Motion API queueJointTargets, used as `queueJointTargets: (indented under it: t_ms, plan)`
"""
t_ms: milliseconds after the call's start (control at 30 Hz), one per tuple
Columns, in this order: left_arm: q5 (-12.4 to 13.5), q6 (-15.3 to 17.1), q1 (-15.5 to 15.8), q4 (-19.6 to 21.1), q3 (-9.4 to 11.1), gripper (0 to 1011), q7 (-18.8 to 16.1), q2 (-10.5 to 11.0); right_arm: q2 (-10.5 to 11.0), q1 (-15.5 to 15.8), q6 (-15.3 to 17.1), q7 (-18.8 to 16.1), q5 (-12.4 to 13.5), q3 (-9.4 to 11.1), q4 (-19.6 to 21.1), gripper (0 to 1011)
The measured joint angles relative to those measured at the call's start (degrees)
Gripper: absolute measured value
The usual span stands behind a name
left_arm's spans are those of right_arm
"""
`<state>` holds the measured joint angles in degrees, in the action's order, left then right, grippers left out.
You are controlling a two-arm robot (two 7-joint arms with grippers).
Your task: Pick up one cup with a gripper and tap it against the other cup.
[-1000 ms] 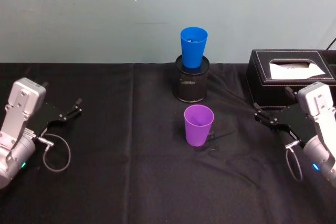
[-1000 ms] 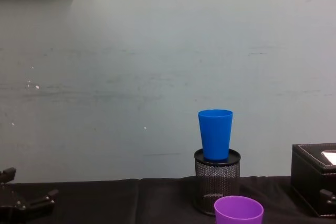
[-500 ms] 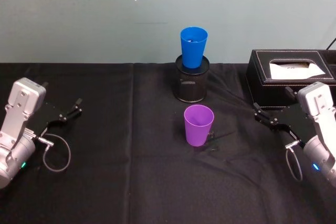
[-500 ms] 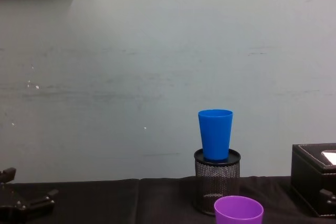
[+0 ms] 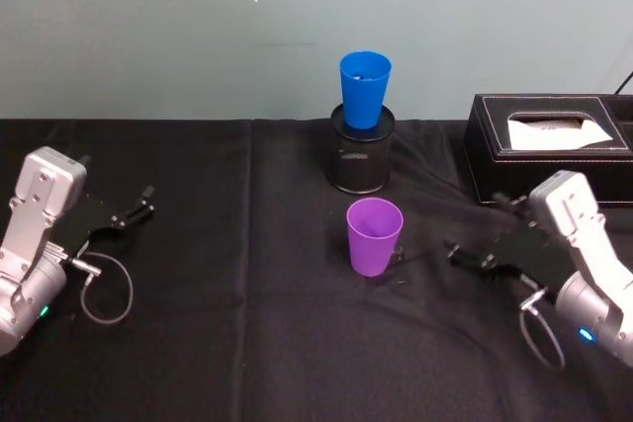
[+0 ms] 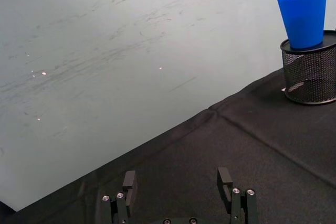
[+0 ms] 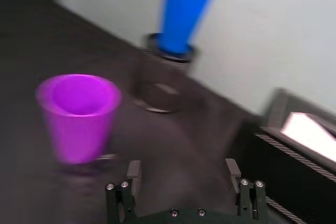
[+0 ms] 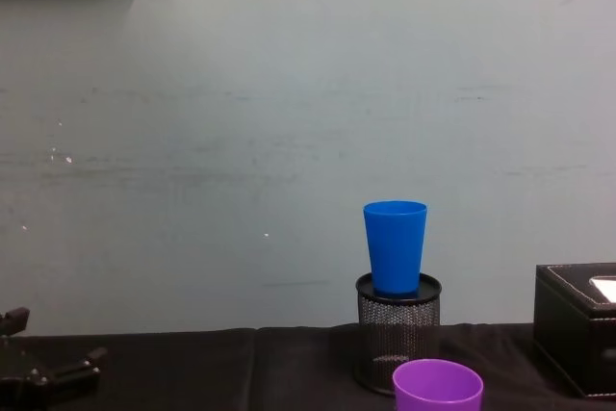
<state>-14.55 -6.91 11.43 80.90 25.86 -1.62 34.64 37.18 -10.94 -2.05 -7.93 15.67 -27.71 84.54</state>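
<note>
Black and spread wide, the right claw (image 5: 482,229) is at the right side of the bench (image 5: 247,343), with bare cloth between it and the upright purple cup (image 5: 374,236) and the tissue box (image 5: 549,145) just behind. Beyond the purple cup, near the back edge, the blue cup (image 5: 364,89) stands on the mesh pen holder (image 5: 361,160). The left claw (image 5: 134,207), also spread, rests well apart at the left.

purple cup (image 5: 374,235) upright, blue cup (image 5: 364,89) behind it

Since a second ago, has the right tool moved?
Yes. In the head view the right tool, open, has slid away from the black tissue box toward the purple cup, without touching it.
</note>
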Motion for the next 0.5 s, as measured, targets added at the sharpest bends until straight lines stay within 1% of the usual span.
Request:
queueJointTargets:
  t_ms: [33,67,133,167,233,333,367,467,500]
  plan:
    - [0.0,0.0,0.0,0.0,0.0,1000,0.0,0.0,0.1,0.0,0.0,-1.6,0.6,-0.2,0.2,1000]
    - [0.0,0.0,0.0,0.0,0.0,1000,0.0,0.0,0.2,0.0,0.0,-4.6,2.1,-0.4,0.5,1000]
    - [0.0,0.0,0.0,0.0,0.0,1000,0.0,0.0,0.1,0.0,-0.2,-7.4,3.6,-0.6,0.5,1000]
    - [0.0,0.0,0.0,0.0,0.0,1000,0.0,0.0,-0.3,-0.2,-0.4,-9.8,4.8,-0.8,0.3,1000]
    - [0.0,0.0,0.0,0.0,0.0,1000,0.0,0.0,-1.3,-0.7,-0.7,-12.3,5.9,-1.1,-0.4,1000]
    - [0.0,0.0,0.0,0.0,0.0,1000,0.0,0.0,-2.4,-1.5,-0.7,-13.6,6.1,-1.5,-1.3,1000]
    - [0.0,0.0,0.0,0.0,0.0,1000,0.0,0.0,-3.2,-2.1,-0.7,-14.1,5.9,-1.7,-2.1,1000]
    - [0.0,0.0,0.0,0.0,0.0,1000,0.0,0.0,-4.6,-3.0,-0.7,-14.6,5.7,-1.9,-3.6,1000]
    - [0.0,0.0,0.0,0.0,0.0,1000,0.0,0.0,-5.4,-3.7,-0.7,-14.8,5.5,-2.0,-4.6,1000]
